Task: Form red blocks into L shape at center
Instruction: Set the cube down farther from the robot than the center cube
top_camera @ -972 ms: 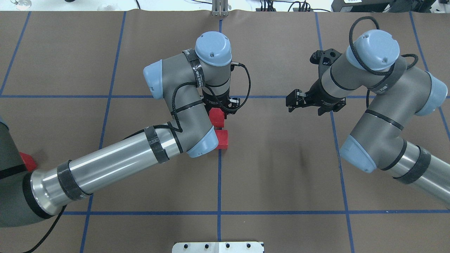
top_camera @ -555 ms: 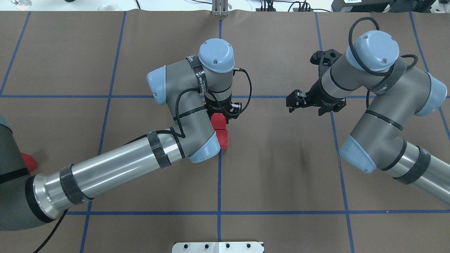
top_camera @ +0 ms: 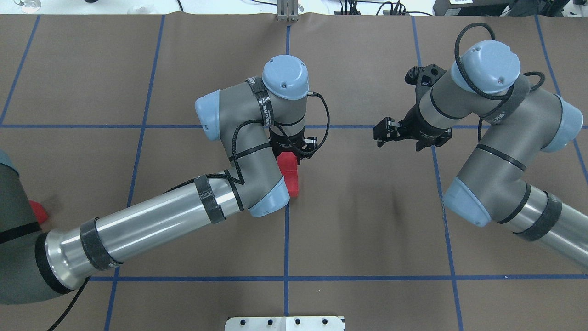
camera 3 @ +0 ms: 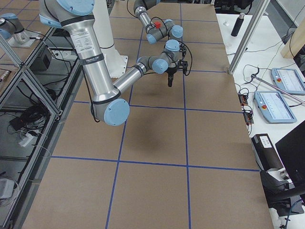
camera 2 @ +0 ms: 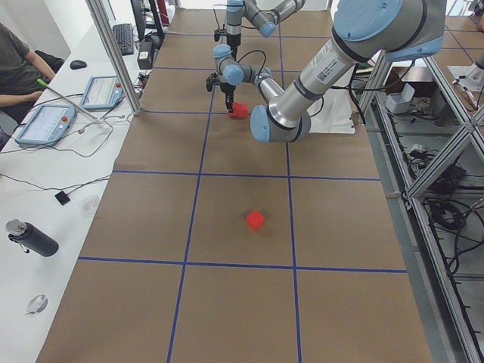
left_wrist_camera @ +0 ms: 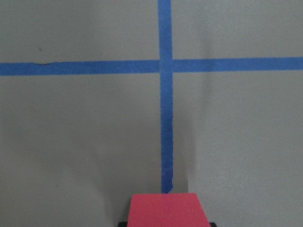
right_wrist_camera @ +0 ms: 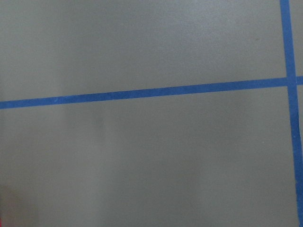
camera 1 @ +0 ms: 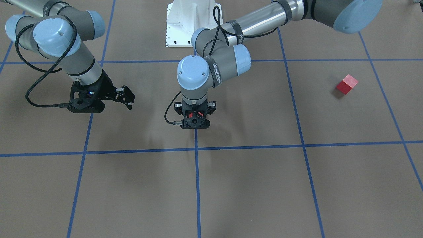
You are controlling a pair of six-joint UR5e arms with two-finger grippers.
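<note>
My left gripper point(top_camera: 294, 151) is shut on a red block point(top_camera: 288, 162) near the central grid crossing. In the overhead view this block meets a second red block point(top_camera: 292, 182) that lies on the mat by the centre line; I cannot tell whether it rests on the mat. The held block shows at the bottom of the left wrist view point(left_wrist_camera: 168, 209). From the front the left gripper point(camera 1: 195, 116) hides both blocks except for red slivers. The third red block point(camera 1: 346, 84) lies alone far out on my left side point(camera 2: 255, 220). My right gripper point(top_camera: 381, 132) is open and empty, hovering to the right of centre point(camera 1: 128, 98).
Brown mat with blue tape grid lines point(top_camera: 285, 239). The white robot base plate point(camera 1: 191, 19) is at the near edge. A metal post point(top_camera: 287, 11) stands at the far edge. An operators' desk with tablets point(camera 2: 45, 121) runs along the far side.
My left gripper has moved a little right and toward me with its red block, closing the gap to the block on the mat. The right arm has not moved.
</note>
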